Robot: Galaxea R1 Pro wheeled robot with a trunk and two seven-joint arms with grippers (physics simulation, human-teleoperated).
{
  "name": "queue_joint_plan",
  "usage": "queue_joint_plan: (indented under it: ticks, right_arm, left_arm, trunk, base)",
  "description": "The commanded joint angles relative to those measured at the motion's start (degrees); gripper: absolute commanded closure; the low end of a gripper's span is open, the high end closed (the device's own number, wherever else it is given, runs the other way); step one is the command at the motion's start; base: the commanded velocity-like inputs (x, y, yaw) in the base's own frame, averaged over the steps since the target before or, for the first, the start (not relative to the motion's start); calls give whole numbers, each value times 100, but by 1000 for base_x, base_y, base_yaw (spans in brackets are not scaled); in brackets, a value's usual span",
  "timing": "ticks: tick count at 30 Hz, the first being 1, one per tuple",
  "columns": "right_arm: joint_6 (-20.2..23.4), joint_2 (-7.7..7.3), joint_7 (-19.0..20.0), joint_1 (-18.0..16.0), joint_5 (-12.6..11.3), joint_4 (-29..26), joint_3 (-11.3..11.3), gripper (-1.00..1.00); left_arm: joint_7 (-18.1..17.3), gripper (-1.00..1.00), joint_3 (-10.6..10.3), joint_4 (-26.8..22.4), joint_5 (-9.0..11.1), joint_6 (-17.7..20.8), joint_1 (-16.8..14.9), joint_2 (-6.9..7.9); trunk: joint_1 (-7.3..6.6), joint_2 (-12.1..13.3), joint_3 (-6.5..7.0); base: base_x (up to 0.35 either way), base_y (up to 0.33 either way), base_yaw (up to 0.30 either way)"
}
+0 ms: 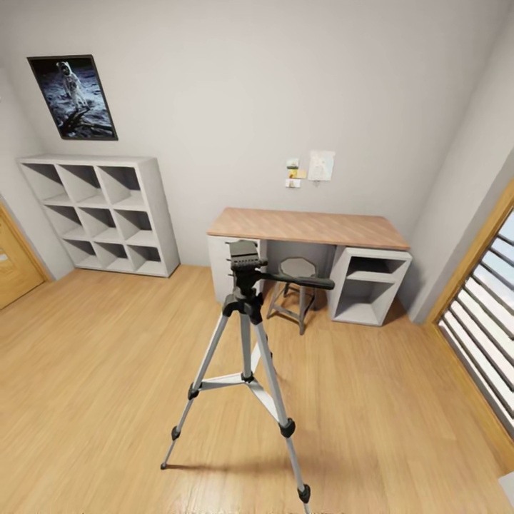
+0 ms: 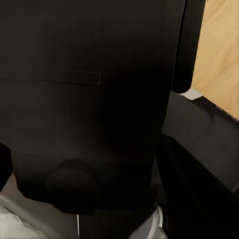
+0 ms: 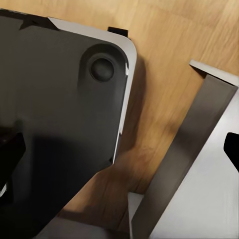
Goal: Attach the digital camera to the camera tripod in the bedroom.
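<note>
Camera tripod (image 1: 246, 335) stands upright on light wood plank floor (image 1: 107, 371), in front of wood-topped desk (image 1: 307, 227) with a stool (image 1: 294, 285) beneath. White cube shelves (image 1: 103, 214) against grey wall. Gripper states: cannot tell.

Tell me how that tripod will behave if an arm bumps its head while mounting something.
The camera tripod looks top-heavy: a black head on three thin silver legs, so a sideways bump would probably tip it. Its small black feet sit on smooth wood floor, so it may slide first. The long pan handle sticks out and would likely turn the head if caught.
</note>
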Motion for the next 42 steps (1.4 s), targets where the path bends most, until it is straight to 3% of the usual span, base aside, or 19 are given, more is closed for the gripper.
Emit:
queue_joint_plan:
  ticks: [1, 20, 41, 42]
  right_arm:
    - [-34, -2, 7, -8, 33, 17, 18, -100]
    - [-27, -2, 7, -8, 33, 17, 17, -100]
    - [20, 15, 37, -8, 34, 12, 32, -100]
    - [62, -94, -182, -8, 39, -52, 21, -100]
  left_arm:
    - [7, 100, -51, -2, 34, 2, -4, 0]
    - [7, 100, -50, -1, 35, 2, -4, 0]
    - [11, 100, -44, 4, 42, 2, -4, 0]
    - [-39, 100, -49, -1, 29, 2, -4, 0]
  trunk:
    - [3, -11, -20]
    - [3, -11, -189]
    - [3, -11, -204]
    - [3, -11, -204]
  base:
    - [0, 0, 76]
    - [0, 0, 74]
    - [0, 0, 6]
    - [0, 0, 0]
